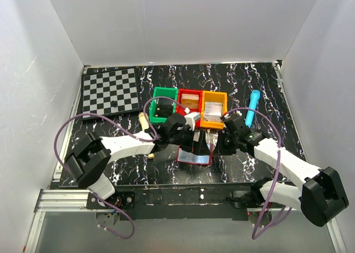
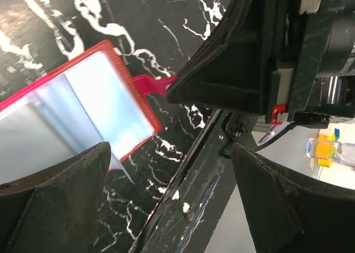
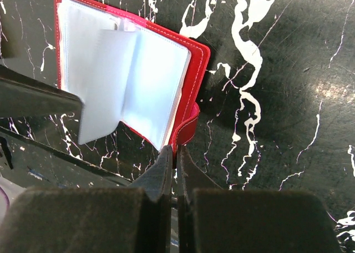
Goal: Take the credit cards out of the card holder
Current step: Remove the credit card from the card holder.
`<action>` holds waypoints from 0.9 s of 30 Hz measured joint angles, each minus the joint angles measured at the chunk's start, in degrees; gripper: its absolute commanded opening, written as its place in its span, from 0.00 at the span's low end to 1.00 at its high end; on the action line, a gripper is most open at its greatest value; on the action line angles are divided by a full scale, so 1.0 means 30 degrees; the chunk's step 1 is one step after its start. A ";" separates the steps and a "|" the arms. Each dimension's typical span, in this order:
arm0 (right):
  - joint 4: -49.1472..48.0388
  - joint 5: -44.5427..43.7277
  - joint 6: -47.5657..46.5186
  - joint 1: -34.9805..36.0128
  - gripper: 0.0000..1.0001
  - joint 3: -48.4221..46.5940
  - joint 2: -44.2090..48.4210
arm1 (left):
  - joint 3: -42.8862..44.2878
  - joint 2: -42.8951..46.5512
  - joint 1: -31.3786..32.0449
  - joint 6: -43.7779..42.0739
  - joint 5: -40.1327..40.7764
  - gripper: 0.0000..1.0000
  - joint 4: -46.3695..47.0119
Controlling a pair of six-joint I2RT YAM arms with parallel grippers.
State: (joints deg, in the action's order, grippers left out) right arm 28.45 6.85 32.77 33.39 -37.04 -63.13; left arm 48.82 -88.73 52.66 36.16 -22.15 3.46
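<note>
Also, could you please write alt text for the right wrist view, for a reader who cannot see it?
A red card holder lies open on a black marbled table, its pale clear sleeves showing and one leaf lifted. The right gripper, fingers pressed together, pinches the holder's snap tab at its near edge.

chessboard (image 1: 110,92) — far-left corner | green bin (image 1: 157,97), red bin (image 1: 189,91), orange bin (image 1: 214,94) — one row | blue tube (image 1: 253,106) right of orange bin

The card holder (image 3: 198,64) is lying open on the black marbled counter (image 3: 288,97), its pale sleeves (image 3: 138,81) fanning upward, while the right tool (image 3: 175,153), jaws pressed together, is pinching its snap tab (image 3: 187,130).
</note>
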 measured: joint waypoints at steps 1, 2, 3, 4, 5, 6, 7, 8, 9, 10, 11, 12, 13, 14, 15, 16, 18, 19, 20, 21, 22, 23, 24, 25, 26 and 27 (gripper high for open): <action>0.0000 0.0000 0.0000 0.0000 0.01 0.0007 -0.0029 | 0.0415 -0.0452 0.0109 -0.0124 -0.0219 0.90 0.0000; -0.0007 0.0000 0.0000 0.0000 0.01 0.0029 -0.0029 | 0.0823 -0.0925 0.0255 -0.0255 -0.0430 0.90 -0.0007; 0.0000 0.0000 0.0000 0.0000 0.01 0.0044 -0.0029 | 0.1173 -0.1341 0.0415 -0.0437 -0.0590 0.90 -0.0029; -0.0015 0.0000 0.0000 0.0000 0.01 0.0051 -0.0029 | 0.1464 -0.1654 0.0612 -0.0634 -0.0750 0.90 -0.0117; -0.0036 0.0000 0.0000 0.0000 0.01 0.0066 -0.0029 | 0.1683 -0.1865 0.0831 -0.0867 -0.0823 0.91 -0.0211; -0.0036 0.0000 0.0000 0.0000 0.01 0.0080 -0.0029 | 0.1843 -0.1902 0.1064 -0.1093 -0.0794 0.92 -0.0437; -0.0058 0.0000 0.0000 0.0000 0.01 0.0109 -0.0029 | 0.1909 -0.1843 0.1188 -0.1209 -0.0721 0.93 -0.0619; -0.0058 0.0000 0.0000 0.0000 0.01 0.0138 -0.0029 | 0.1923 -0.1683 0.1362 -0.1290 -0.0474 0.95 -0.0794; -0.0051 0.0000 0.0000 0.0000 0.01 0.0153 -0.0029 | 0.1902 -0.1494 0.1457 -0.1311 -0.0226 0.95 -0.0933; -0.0058 0.0000 0.0000 0.0000 0.01 0.0153 -0.0029 | 0.1719 -0.1188 0.1486 -0.1260 0.0080 0.97 -0.0933; -0.0080 0.0000 0.0000 0.0000 0.01 0.0153 -0.0029 | 0.1370 -0.0714 0.1428 -0.1151 0.0488 0.98 -0.0933; -0.0087 0.0000 0.0000 0.0000 0.01 0.0153 -0.0029 | 0.0860 -0.0131 0.1253 -0.0918 0.0852 0.98 -0.0925; -0.0095 0.0000 0.0000 0.0000 0.01 0.0153 -0.0029 | 0.0255 0.0532 0.0969 -0.0634 0.1173 0.98 -0.0918; -0.0102 0.0000 0.0000 0.0000 0.01 0.0153 -0.0029 | -0.0386 0.1173 0.0605 -0.0321 0.1443 0.98 -0.0954; -0.0109 0.0000 0.0000 0.0000 0.01 0.0153 -0.0029 | -0.0962 0.1668 0.0182 -0.0015 0.1661 0.98 -0.0976; -0.0102 0.0000 0.0000 0.0000 0.01 0.0153 -0.0029 | -0.1494 0.2025 -0.0240 0.0255 0.1865 0.98 -0.0925; -0.0109 0.0000 0.0000 0.0000 0.01 0.0153 -0.0029 | -0.2193 0.2178 -0.0984 0.0692 0.2251 0.97 -0.0976; -0.0117 0.0000 0.0000 0.0000 0.01 0.0153 -0.0029 | -0.2375 0.2062 -0.1224 0.0831 0.2419 0.97 -0.1035; -0.0117 0.0000 0.0000 0.0000 0.01 0.0160 -0.0029 | -0.2412 0.1894 -0.1326 0.0925 0.2557 0.96 -0.1188; -0.0131 0.0000 0.0000 0.0000 0.01 0.0168 -0.0029 | -0.2412 0.1683 -0.1326 0.0969 0.2637 0.96 -0.1224; -0.0131 0.0000 0.0000 0.0000 0.01 0.0175 -0.0029 | -0.2404 0.1523 -0.1304 0.1020 0.2667 0.96 -0.1246; -0.0138 0.0000 0.0000 0.0000 0.01 0.0189 -0.0029 | -0.2404 0.1377 -0.1275 0.1064 0.2674 0.96 -0.1311; -0.0153 0.0000 0.0000 0.0000 0.01 0.0211 -0.0029 | -0.2404 0.1260 -0.1268 0.1100 0.2674 0.96 -0.1341; -0.0189 0.0007 0.0000 0.0000 0.01 0.0255 -0.0022 | -0.2404 0.1188 -0.1268 0.1137 0.2674 0.96 -0.1370; -0.0204 0.0000 0.0000 0.0000 0.01 0.0306 -0.0015 | -0.2404 0.1166 -0.1268 0.1151 0.2674 0.96 -0.1435; -0.0211 0.0007 0.0000 0.0000 0.01 0.0350 -0.0007 | -0.2404 0.1158 -0.1268 0.1151 0.2667 0.96 -0.1457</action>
State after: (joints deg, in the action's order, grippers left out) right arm 27.81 6.87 32.77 33.39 -35.99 -63.16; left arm 41.60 -85.25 48.86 39.62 -14.15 -0.91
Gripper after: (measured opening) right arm 0.039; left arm 0.963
